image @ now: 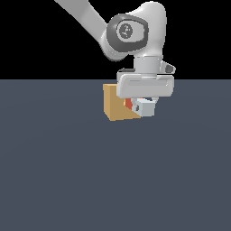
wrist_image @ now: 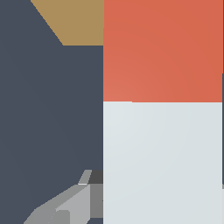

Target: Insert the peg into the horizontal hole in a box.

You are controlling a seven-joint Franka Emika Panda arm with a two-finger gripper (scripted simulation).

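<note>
Closest up, in the wrist view: the peg (wrist_image: 162, 131) filling most of the frame, pale grey-white half nearest the camera, orange-red half pointing away toward a tan corner of the box (wrist_image: 74, 19); one finger (wrist_image: 65, 205) of the gripper peeking out to the left of the peg, just a sliver of the other to its right, cut off by the frame's edge.

Over in the exterior view: gripper (image: 143, 103) hanging from the wrist, clamped on the peg (image: 143, 107) at its pale end, held clear of the dark surface (image: 113, 180); orange-red tip aimed at the box (image: 118, 107), looking like it's touching or maybe already a little way into the face; can't really tell which at this resolution.

Key relation for the next move, as a guess: long axis of the peg lying roughly level and running from the gripper toward the box, box sitting on the exterior view's left of the gripper, toward the far edge of the surface; so a straight push along that axis, provided the tip lines up with the hole; hole itself not visible in either view, hidden behind peg and gripper, so alignment unconfirmed.

Only one arm here, so no contest over which is nearer.

Brands, labels, writing: nothing readable anywhere; only a round mark on the wrist joint (image: 127, 30), too blurry to make out.
</note>
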